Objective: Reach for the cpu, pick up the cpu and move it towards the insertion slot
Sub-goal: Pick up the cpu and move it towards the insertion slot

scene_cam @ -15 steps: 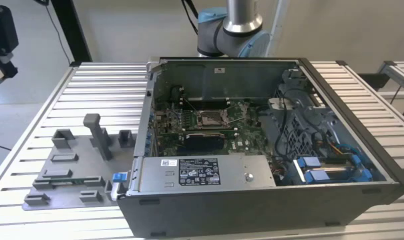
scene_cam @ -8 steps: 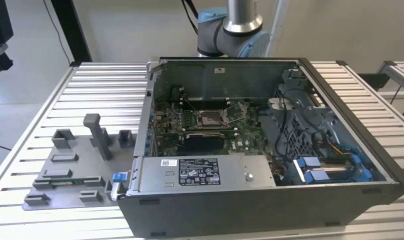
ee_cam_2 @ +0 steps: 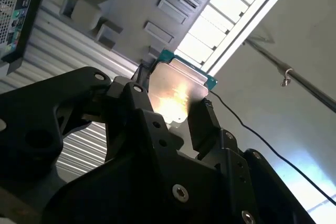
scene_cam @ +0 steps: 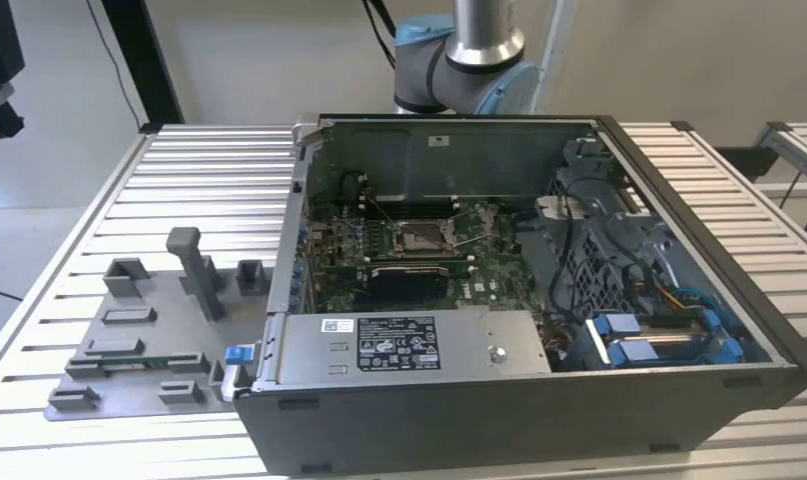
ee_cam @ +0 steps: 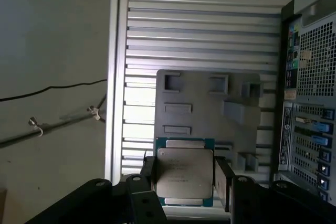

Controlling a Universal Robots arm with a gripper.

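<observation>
tool (ee_cam: 186,181) clamped on chip (ee_cam: 185,169) by two opposite edges | grey fixture plate (ee_cam: 207,114) on tabletop (ee_cam: 199,24) below | socket (scene_cam: 423,236) inside open computer case (scene_cam: 510,400)

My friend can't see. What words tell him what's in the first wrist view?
The black gripper holds a small flat square silvery cpu chip in front of a grey plastic fixture plate on a ribbed metal table. A grey computer case stands beside the plate.
</observation>
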